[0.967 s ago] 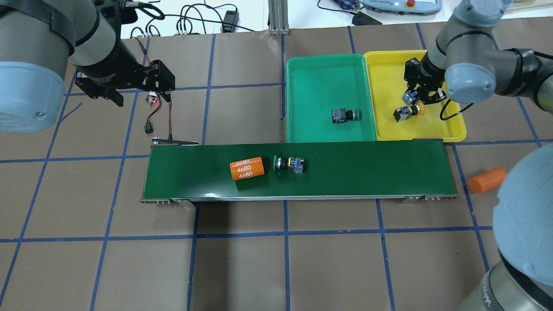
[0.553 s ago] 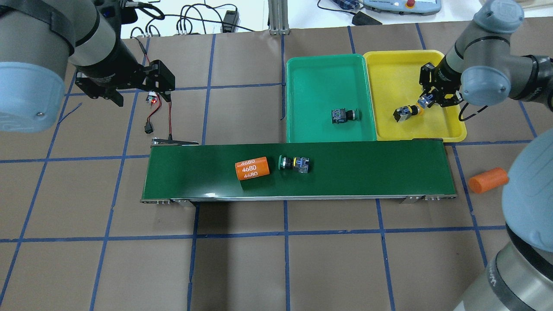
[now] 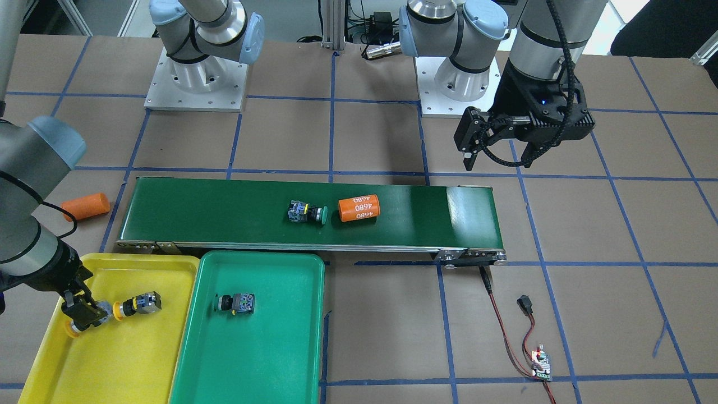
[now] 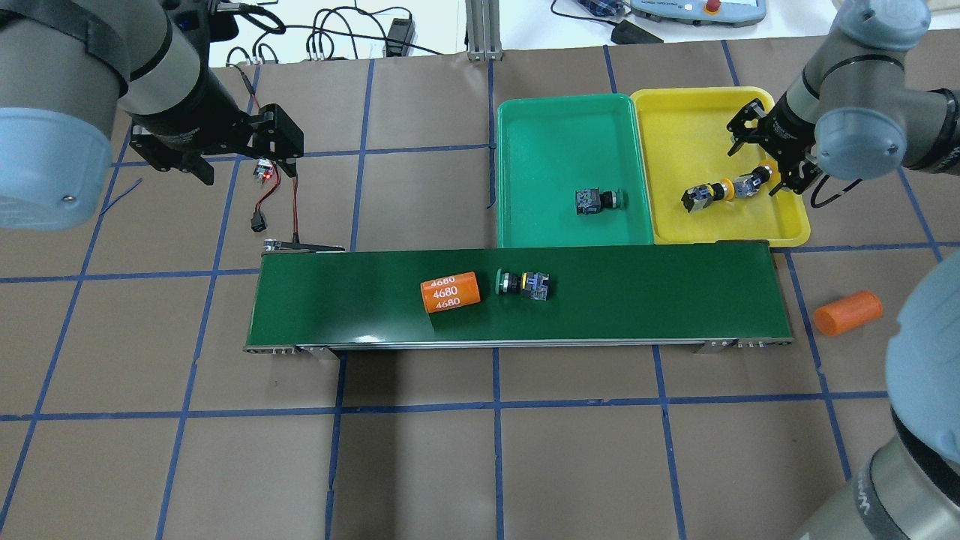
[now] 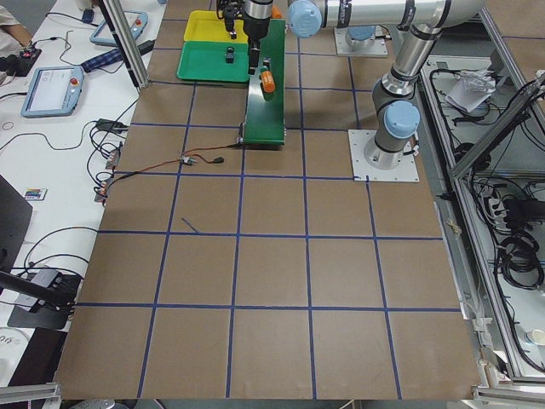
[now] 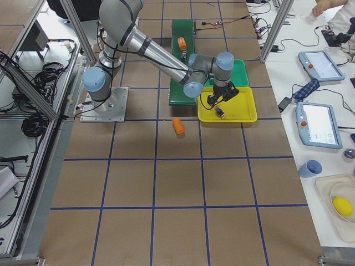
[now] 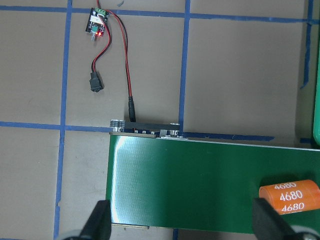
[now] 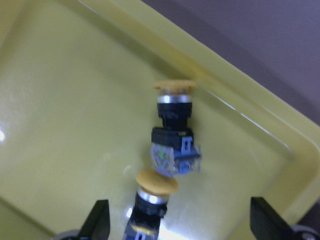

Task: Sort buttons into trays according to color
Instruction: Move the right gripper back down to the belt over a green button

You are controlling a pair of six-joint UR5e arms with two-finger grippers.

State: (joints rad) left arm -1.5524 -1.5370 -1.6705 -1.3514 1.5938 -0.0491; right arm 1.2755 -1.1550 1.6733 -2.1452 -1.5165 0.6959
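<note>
Plainly, orange cylinder point(image 4: 450, 292) reads 4680 — near green button point(image 4: 523, 285).

Table point(image 4: 420, 465): conveyor point(image 4: 637, 300), trays point(image 4: 555, 135), orange cylinder point(image 4: 847, 313)

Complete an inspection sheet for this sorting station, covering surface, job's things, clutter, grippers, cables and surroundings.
Surface: brown table with a blue tape grid; a dark-green conveyor belt lies on it.
Job's things: two yellow buttons lie in the yellow tray; a green button lies in the green tray; a second green button lies on the belt.
Clutter: orange cylinder on the belt; second orange cylinder on the table.
Grippers: left gripper, jaws apart, empty; right gripper, jaws apart over the yellow buttons, holding nothing.
Cables: red-and-black wires join a small circuit board to the belt's end.
Surroundings: teach pendants on a side bench.
</note>
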